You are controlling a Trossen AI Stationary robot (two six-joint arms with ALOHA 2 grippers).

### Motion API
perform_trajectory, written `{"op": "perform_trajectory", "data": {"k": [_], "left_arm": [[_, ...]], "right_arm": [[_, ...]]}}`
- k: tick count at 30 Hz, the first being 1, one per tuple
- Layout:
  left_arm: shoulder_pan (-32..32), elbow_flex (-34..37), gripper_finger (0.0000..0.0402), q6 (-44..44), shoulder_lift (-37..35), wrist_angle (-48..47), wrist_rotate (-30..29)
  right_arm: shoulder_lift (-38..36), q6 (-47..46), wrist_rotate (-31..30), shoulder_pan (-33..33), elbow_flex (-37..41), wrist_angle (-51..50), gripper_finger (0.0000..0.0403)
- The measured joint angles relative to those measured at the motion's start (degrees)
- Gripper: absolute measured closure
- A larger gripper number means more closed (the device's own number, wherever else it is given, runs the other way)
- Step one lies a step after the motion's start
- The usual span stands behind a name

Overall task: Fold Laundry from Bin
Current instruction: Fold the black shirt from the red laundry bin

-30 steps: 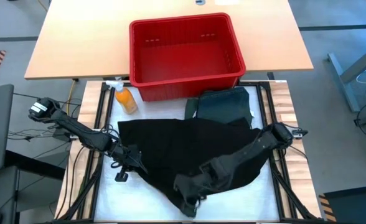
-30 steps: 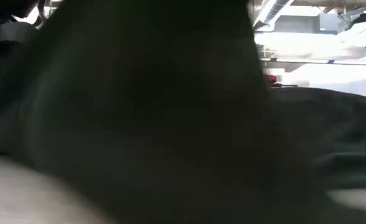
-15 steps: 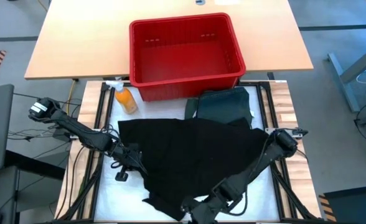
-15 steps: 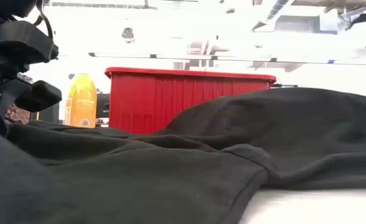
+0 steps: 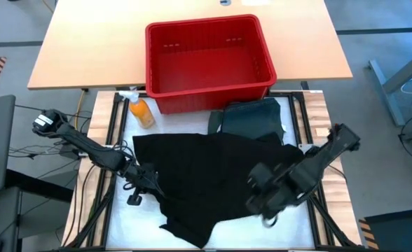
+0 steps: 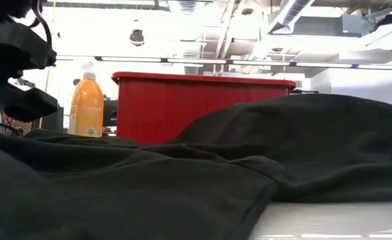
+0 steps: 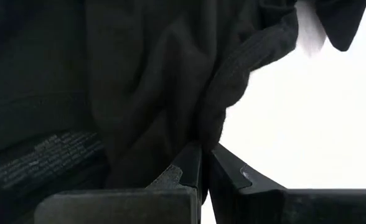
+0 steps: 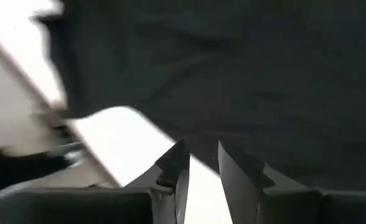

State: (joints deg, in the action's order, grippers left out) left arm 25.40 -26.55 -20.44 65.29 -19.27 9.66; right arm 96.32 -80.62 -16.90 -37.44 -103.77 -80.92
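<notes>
Orange spray bottle [image 5: 142,112] beside bin [image 5: 207,28]; left tool [image 5: 144,183] pinching black garment [image 5: 213,171]; right tool [image 5: 261,207] slightly spread.

The black garment [image 6: 183,180] hides the bin's [image 6: 203,107] base in the low view; the right gripper [image 5: 262,203] is blurred.

A white work surface [image 5: 290,227] between wooden side strips carries a spread black garment [image 5: 206,178], a folded dark green shirt [image 5: 251,119] beside it, an orange spray bottle [image 5: 141,110] and the near edge of the red bin [image 5: 209,59], which also rests on the tan tabletop [image 5: 87,49] behind
</notes>
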Motion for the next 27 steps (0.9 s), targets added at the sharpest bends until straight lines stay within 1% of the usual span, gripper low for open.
{"op": "perform_trajectory", "data": {"k": [2, 3, 6, 10, 13, 15, 18, 22, 23, 25, 27], "left_arm": [[1.08, -0.02, 0.0402, -1.06, -0.95, 0.02, -1.19], [1.84, -0.02, 0.0402, -1.76, -1.77, -0.16, -2.15], [4.24, -0.04, 0.0401, -4.38, -5.35, -1.69, -6.12], [7.89, -0.04, 0.0402, -11.29, -11.40, -6.73, -10.27], [11.18, -0.07, 0.0401, -20.10, -15.86, -12.30, -12.03], [13.83, -0.07, 0.0401, -26.53, -18.63, -14.94, -12.05], [17.11, -0.07, 0.0401, -35.42, -21.97, -17.95, -8.90], [19.76, -0.07, 0.0402, -45.51, -24.04, -20.31, -0.45], [20.32, -0.07, 0.0401, -47.68, -24.12, -20.95, 2.31], [21.40, -0.07, 0.0401, -51.24, -24.04, -22.39, 7.63], [22.34, -0.07, 0.0402, -53.42, -23.92, -23.29, 11.31]], "right_arm": [[-2.68, -2.09, -0.56, 1.12, 0.02, -8.36, 0.0289], [-4.12, -2.04, -0.58, 1.93, 0.55, -9.19, 0.0289], [-10.31, 3.60, 0.04, 5.31, 6.83, -4.27, 0.0289], [-17.30, 8.71, 4.86, 10.35, 19.92, 0.59, 0.0289], [-22.33, 10.05, 10.61, 13.87, 31.36, 5.30, 0.0289], [-25.23, 9.47, 13.59, 15.44, 38.00, 7.44, 0.0289], [-28.56, 2.60, 15.39, 16.72, 45.92, 7.47, 0.0289], [-31.25, -10.04, 15.71, 14.33, 52.23, 9.74, 0.0289], [-31.41, -11.90, 15.62, 13.34, 53.57, 11.45, 0.0289], [-31.46, -12.76, 15.39, 11.59, 56.36, 17.23, 0.0289], [-30.62, -12.71, 14.97, 10.48, 59.14, 23.75, 0.0289]]}}
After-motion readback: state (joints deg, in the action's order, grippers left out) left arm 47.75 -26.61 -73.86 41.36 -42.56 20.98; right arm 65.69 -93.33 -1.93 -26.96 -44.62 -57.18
